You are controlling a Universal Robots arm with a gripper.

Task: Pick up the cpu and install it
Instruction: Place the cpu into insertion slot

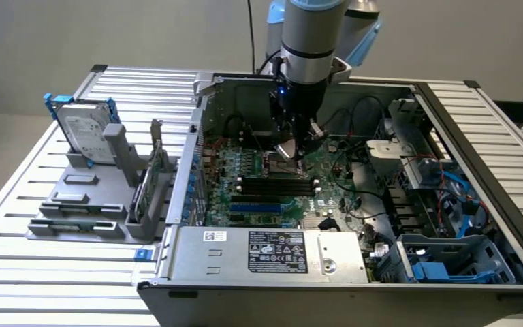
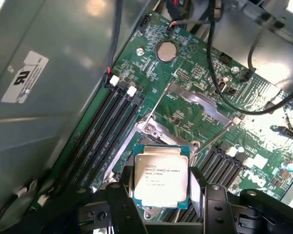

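the hard drive (image 1: 87,133) stands in its rack near the surface's (image 1: 134,88) edge at the exterior view's left. inside the open computer case (image 1: 334,303), the claw (image 2: 162,187) grips the cpu (image 2: 161,175) by opposite edges, just over the motherboard socket (image 2: 154,131). pickup is done; seating appears incomplete.

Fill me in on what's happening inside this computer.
The robot arm's gripper grips a small, flat, square cpu with a dull silver top by its sides, holding it over the open metal socket on the green motherboard. The cpu is not seated yet.
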